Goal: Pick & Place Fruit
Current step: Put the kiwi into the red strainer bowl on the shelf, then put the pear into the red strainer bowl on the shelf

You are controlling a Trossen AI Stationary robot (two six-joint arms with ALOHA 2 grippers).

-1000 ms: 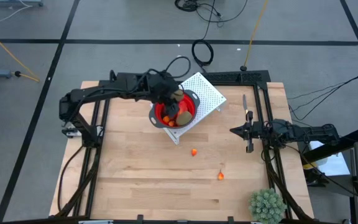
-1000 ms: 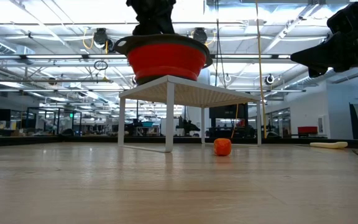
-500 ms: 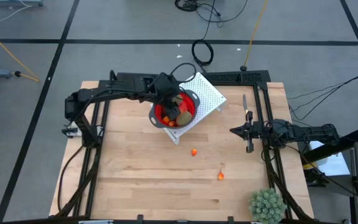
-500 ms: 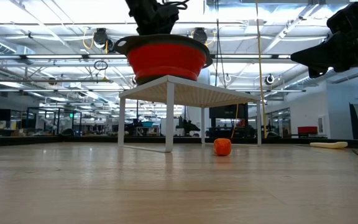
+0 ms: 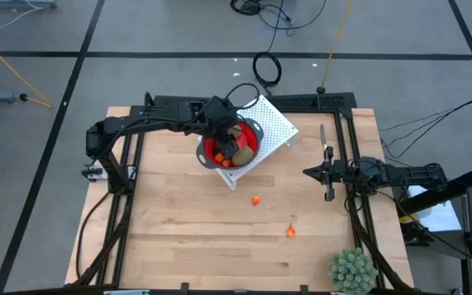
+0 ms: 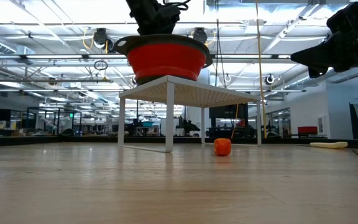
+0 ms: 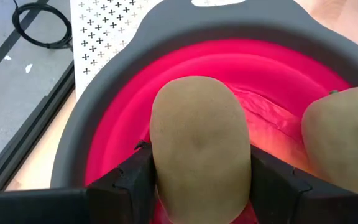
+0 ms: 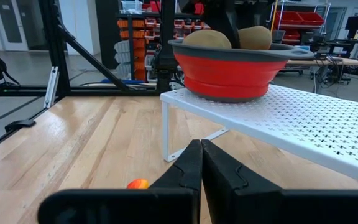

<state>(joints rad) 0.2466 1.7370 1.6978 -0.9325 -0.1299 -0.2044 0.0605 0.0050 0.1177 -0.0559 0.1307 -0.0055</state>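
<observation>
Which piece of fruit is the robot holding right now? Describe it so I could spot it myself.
Find the white perforated shelf at the back of the wooden table; a red bowl with a grey rim sits on it. Over the bowl, the left gripper clamps a brown-green oval fruit. A similar oval lies loose beside it; only this one sits between two dark fingers.

You see a red bowl with a grey rim standing on a white perforated shelf at the far side of your wooden table; a spiky green plant sits at the near right corner.
</observation>
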